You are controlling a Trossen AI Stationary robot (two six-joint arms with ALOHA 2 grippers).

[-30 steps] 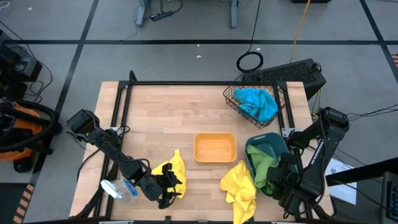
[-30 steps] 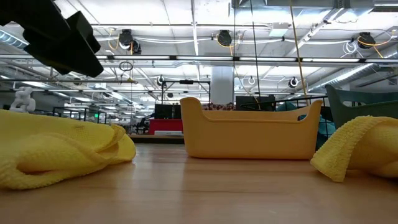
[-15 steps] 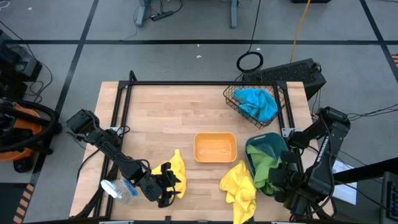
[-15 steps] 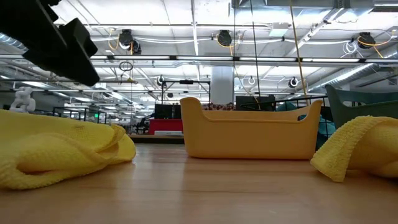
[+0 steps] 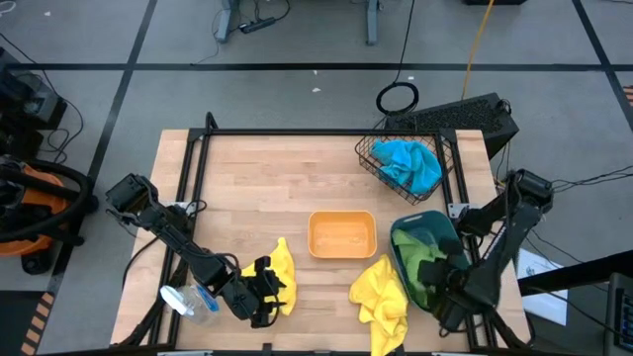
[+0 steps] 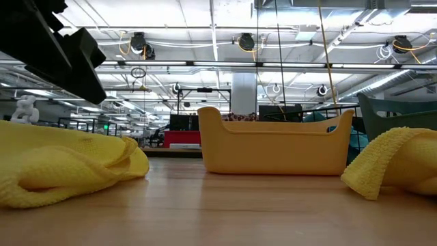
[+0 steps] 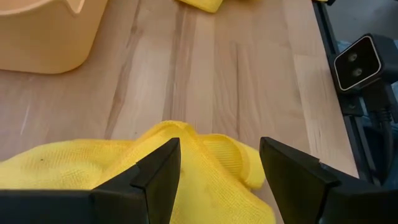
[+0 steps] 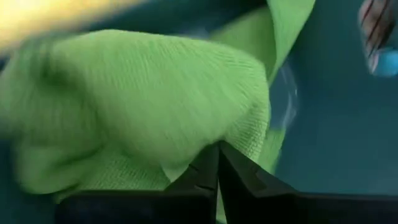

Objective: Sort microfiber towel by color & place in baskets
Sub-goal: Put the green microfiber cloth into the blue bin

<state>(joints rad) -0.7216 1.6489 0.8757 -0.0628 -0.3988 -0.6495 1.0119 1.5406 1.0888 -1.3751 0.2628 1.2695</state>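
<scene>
Under left tool (image 7: 217, 168), prongs apart: yellow towel (image 7: 124, 168). Right tool (image 8: 217, 171) together over green towel (image 8: 143, 99).

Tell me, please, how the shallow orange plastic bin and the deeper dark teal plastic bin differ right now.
The shallow orange plastic bin is empty; the deeper dark teal plastic bin holds a green towel. The orange bin sits mid-table, clear of both arms; the teal bin sits at the right edge with the right gripper over it. Both are open-topped.

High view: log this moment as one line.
left gripper: open over yellow microfiber towel | right gripper: shut at green microfiber towel, dark teal plastic bin
</scene>
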